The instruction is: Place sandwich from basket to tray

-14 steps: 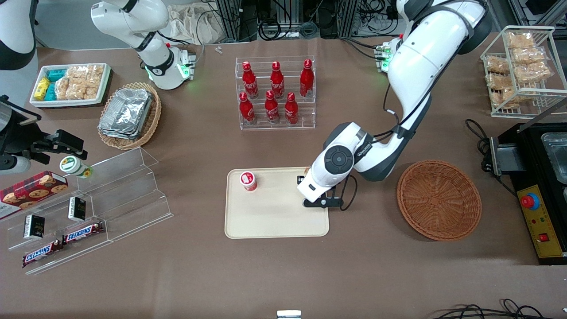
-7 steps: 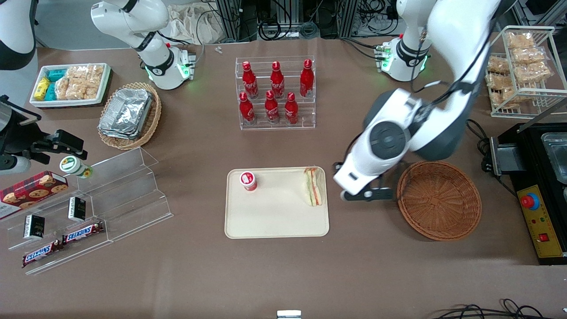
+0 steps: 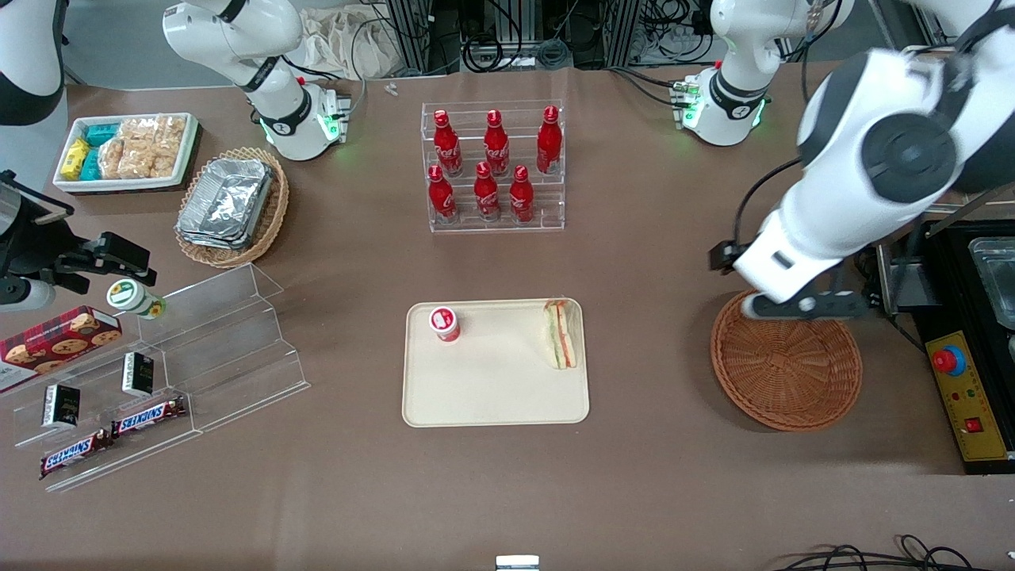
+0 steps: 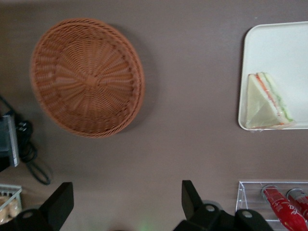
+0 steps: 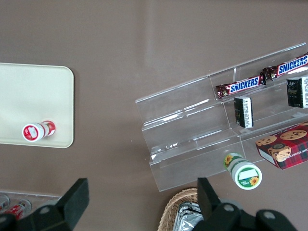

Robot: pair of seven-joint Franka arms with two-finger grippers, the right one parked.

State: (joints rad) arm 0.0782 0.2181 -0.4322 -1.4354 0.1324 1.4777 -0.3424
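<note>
The left arm [image 3: 864,198] has glossy white shells, dark grey joint bands and a round dark cap. A black cable loops along it. Its base ring glows green. The gripper [image 4: 126,207] has black fingers [image 4: 60,203], spread wide.

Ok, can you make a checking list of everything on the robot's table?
Surface: brown table, flat.
Sandwich: lies on the tray, at its edge toward the working arm.
Basket: nothing in it.
Clutter: small red cup on tray; red bottles in a clear rack; Snickers bars on clear steps; foil trays in a tan basket.
Gripper: open, holds nothing, above the basket's rim.
Cables: black cord beside the black machine.
Surroundings: more cables past the table's edge.
</note>
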